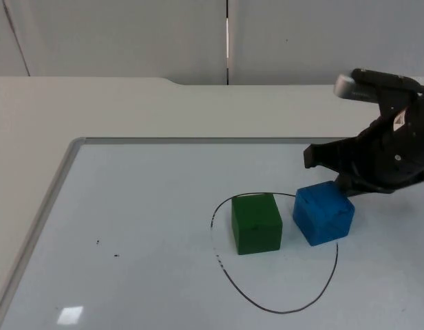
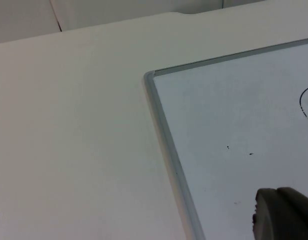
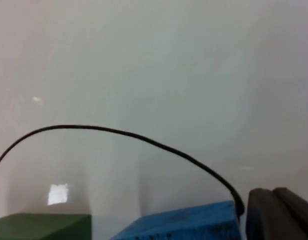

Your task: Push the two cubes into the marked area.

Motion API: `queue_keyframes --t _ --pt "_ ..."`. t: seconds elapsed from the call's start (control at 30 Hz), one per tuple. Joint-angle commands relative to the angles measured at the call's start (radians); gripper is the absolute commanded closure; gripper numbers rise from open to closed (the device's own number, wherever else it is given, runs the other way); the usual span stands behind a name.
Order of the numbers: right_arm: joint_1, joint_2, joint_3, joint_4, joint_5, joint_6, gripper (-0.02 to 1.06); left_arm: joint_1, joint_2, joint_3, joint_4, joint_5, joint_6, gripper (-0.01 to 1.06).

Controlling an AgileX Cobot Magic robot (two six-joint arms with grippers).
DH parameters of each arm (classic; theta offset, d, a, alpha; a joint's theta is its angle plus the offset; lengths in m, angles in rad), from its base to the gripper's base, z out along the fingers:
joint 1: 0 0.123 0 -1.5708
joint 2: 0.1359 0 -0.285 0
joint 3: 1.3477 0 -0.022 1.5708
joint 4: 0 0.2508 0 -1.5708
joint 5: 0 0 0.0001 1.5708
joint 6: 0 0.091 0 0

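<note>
A black hand-drawn loop marks an area on the whiteboard. The green cube stands inside the loop, near its upper left part. Just to its right, the blue cube sits across the loop's upper right line. My right gripper is shut and rests against the blue cube's far right side. In the right wrist view its fingertips stand beside the blue cube, with the green cube and the loop line beyond. My left gripper waits over the whiteboard's left part.
The whiteboard's grey frame runs along its left and far edges, seen as the frame corner in the left wrist view. A few small black specks mark the board left of the loop. The grey partition wall closes the table's back.
</note>
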Motion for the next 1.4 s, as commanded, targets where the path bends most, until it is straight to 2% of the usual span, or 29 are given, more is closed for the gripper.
queue_keyframes --t 0.0,0.7,1.0,1.37 --pt "0.008 0.000 -0.007 -0.002 0.005 0.002 1.05 0.003 -0.005 0.004 -0.014 0.004 0.002 1.05" --pt "0.011 0.053 -0.007 0.000 0.016 0.002 1.05 0.003 -0.005 0.004 -0.014 0.004 0.002 1.05" --pt "0.053 0.053 -0.018 0.008 -0.001 0.007 1.05 0.003 -0.005 0.004 -0.014 0.004 0.002 1.05" --pt "0.060 0.053 -0.028 0.020 0.010 0.007 1.05 0.004 -0.005 0.004 -0.014 0.004 0.002 1.05"
